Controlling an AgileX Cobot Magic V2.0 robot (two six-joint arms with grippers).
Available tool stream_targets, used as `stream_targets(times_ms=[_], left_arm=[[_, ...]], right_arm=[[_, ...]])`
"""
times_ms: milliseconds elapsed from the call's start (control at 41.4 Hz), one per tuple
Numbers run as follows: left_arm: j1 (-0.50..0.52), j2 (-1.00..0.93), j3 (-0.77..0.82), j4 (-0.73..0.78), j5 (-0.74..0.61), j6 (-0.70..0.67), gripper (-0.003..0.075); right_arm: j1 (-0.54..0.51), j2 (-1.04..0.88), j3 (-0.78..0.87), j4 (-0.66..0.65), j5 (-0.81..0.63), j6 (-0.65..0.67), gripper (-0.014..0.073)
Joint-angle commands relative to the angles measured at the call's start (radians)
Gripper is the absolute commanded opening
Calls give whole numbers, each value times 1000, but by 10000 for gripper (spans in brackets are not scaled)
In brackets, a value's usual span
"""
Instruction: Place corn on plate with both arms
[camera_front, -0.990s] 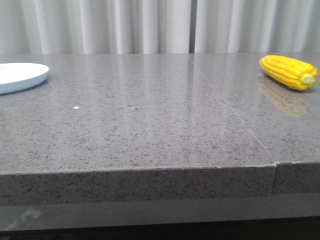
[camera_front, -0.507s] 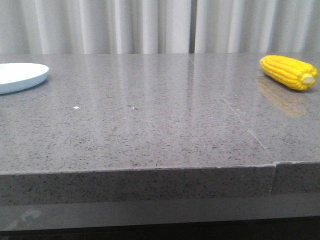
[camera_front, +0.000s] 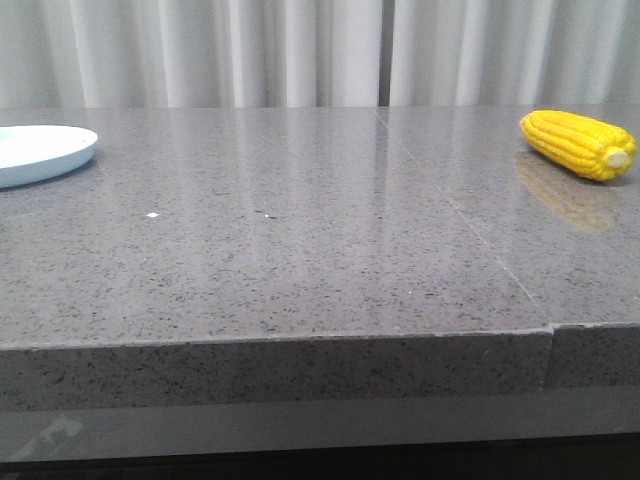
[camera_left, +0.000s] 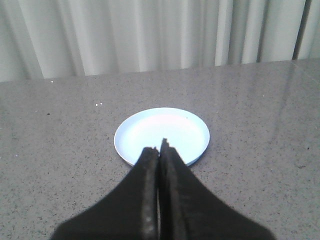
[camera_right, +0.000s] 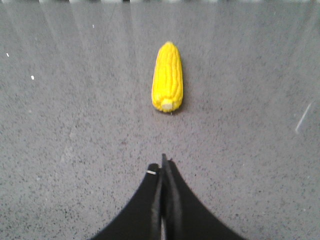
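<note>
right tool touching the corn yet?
Apart. In the right wrist view the right tool, fingers closed together, sits short of the corn, with a plain stretch of bare grey table between them.

The plate (camera_front: 40, 152) is cut off by the front view's left edge; in the left wrist view its near rim is partly hidden behind the left end effector (camera_left: 160, 150). Neither arm is seen from the front, and the table (camera_front: 300, 250) is cropped on both sides.

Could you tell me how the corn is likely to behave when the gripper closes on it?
The corn is round and tapered, lying on its side on a glossy table, so it may roll or swing if nudged. Its kernel rows should give the right gripper some grip. It looks stiff.
</note>
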Motion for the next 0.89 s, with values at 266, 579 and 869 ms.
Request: stream_targets(times_ms=[266,579,869], left_arm=[[1,96,-3,-5,-76,-9,-19],[1,146,-3,-5,-71,-9,477],[1,278,-48,0,34,-9,587]], right_arm=[[2,118,-31,-12,-59,-8,-61],[2,179,-31,-19,-43,-17,533],[2,202,-31,-19,-47,-17,602]])
